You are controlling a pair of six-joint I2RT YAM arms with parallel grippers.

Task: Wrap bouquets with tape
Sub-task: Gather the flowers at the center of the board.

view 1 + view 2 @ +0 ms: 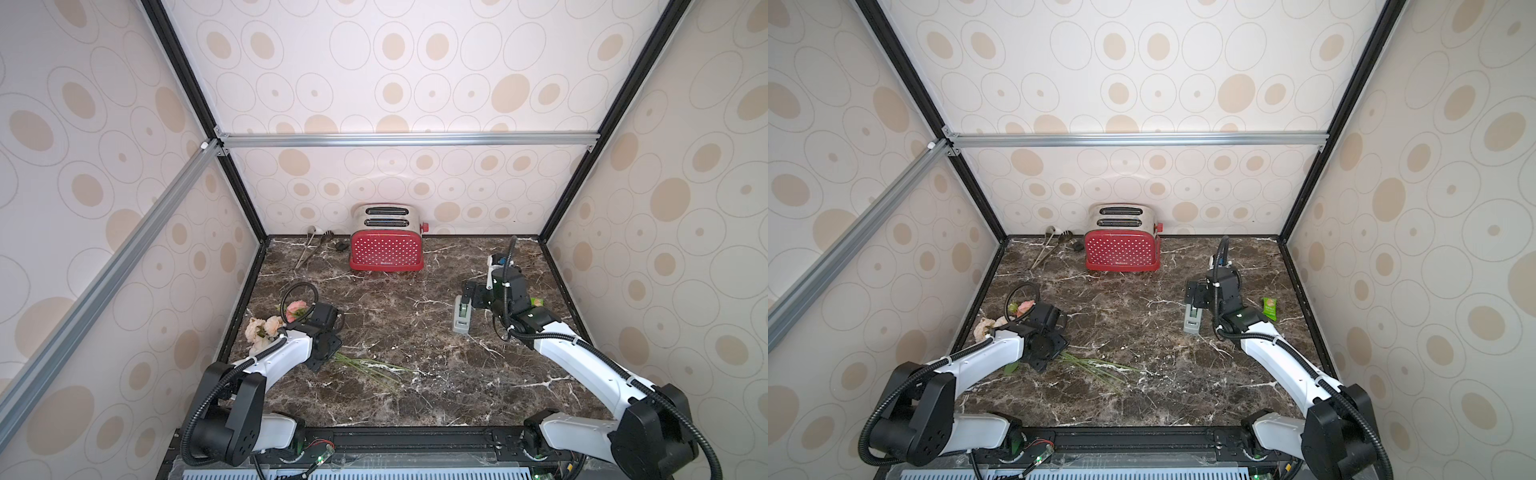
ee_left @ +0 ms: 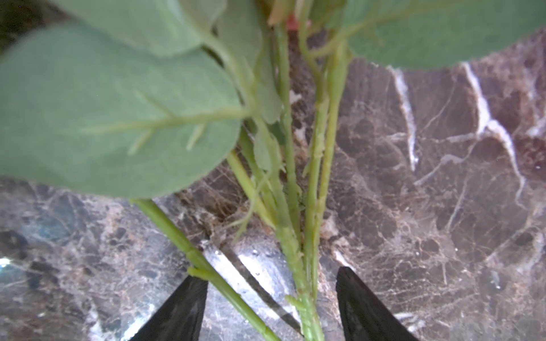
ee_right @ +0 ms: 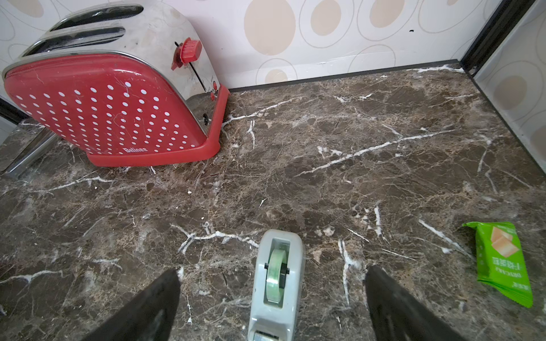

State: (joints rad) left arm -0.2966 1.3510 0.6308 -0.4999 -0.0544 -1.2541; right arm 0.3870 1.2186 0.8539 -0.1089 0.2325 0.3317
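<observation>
Left wrist view shows the left jaws open astride the bouquet [image 2: 308,206] stems on the bench [image 2: 443,206], one splayed stem liable to escape closure, while the right jaws stand open high above the tape [image 3: 276,280], which may skid if gripped off-centre.

Both top views hang high over the robot's base and look steeply down toward the oval-patterned back wall [image 1: 415,95]. They take in the whole dark brown marble tabletop [image 1: 407,332] and share nearly everything (things only shift sideways between them). The left wrist camera looks past the left gripper [image 2: 271,273], very close on the thin green stems of the pink and cream flower bunch [image 2: 285,233]. The right wrist camera looks past the right gripper [image 3: 271,269], low across the table. The grey-white oblong tape dispenser [image 3: 276,283] is near and the red white-dotted toaster [image 3: 112,112] farther; both also show in the top views.
</observation>
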